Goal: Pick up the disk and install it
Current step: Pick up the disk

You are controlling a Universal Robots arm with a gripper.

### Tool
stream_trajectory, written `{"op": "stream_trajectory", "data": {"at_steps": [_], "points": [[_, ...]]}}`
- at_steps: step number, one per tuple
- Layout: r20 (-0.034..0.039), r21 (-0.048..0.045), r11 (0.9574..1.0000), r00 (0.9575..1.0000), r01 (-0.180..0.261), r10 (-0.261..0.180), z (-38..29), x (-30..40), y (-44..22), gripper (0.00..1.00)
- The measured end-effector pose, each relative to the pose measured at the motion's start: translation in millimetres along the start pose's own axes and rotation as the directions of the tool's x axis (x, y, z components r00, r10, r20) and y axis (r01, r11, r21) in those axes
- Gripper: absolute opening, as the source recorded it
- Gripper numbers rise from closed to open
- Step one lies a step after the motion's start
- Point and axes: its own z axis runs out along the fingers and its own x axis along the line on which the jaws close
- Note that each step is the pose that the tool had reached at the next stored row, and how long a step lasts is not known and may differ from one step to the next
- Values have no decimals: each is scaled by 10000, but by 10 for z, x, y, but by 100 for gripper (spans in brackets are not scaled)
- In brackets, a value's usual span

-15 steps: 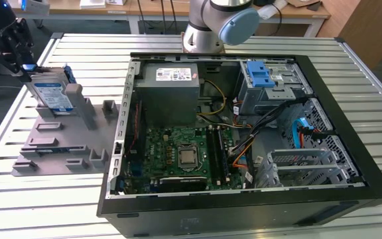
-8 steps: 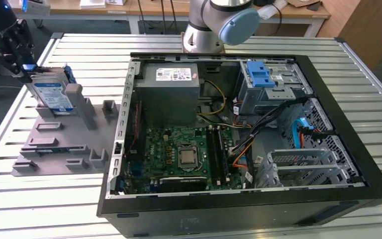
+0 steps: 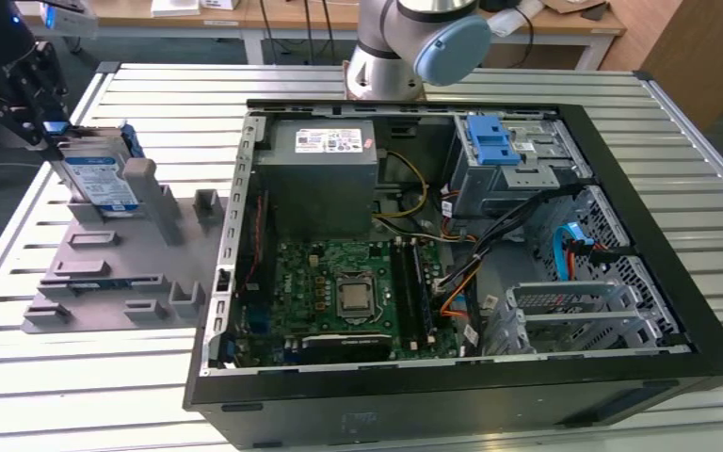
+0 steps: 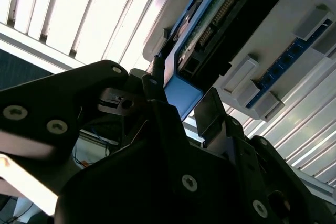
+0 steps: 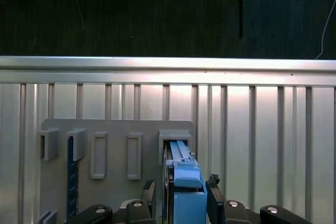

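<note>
The slatted metal table point(image 3: 148, 85) carries everything. On it lies the open computer case point(image 3: 663, 377), holding a grey power-supply box point(image 3: 324, 160), a green motherboard point(image 3: 349, 282) and a grey drive cage point(image 3: 512, 160) with a blue latch, with loose cables between them. Beside the case, towards the exterior view's left, sits a grey slotted holder point(image 3: 98, 282). One of its slots grips a thin blue circuit strip point(image 5: 72, 177) on edge, and the slot at its far end holds the disk point(image 3: 95, 174), upright on its long edge with the label facing the exterior camera. My gripper point(image 3: 50, 127) hangs over that end of the holder. In both wrist views the disk's blue carrier frame point(image 5: 186, 182) stands between my fingers point(image 5: 148, 190). One finger is just beside the frame (touching or not, I cannot tell), and the other stands a little apart. So my fingers are spread astride the disk and not clamped on it, and it rests in its slot.
</note>
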Motion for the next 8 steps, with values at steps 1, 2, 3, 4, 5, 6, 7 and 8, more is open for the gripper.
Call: {"op": "stream_trajectory", "data": {"at_steps": [1, 2, 3, 4, 5, 6, 7, 8], "points": [[0, 0, 10000, 10000, 0, 0, 7, 0, 0, 50], [0, 0, 10000, 10000, 0, 0, 14, 0, 0, 50], [0, 0, 10000, 10000, 0, 0, 21, 0, 0, 50], [-1, 0, 10000, 10000, 0, 0, 28, 0, 0, 50], [-2, 0, 10000, 10000, 0, 0, 35, 1, 0, 50], [-2, 0, 10000, 10000, 0, 0, 41, 1, 0, 50], [-3, 0, 10000, 10000, 0, 0, 47, 1, 0, 50], [-4, -1, 10000, 10000, 0, 0, 52, 1, 0, 50]]}}
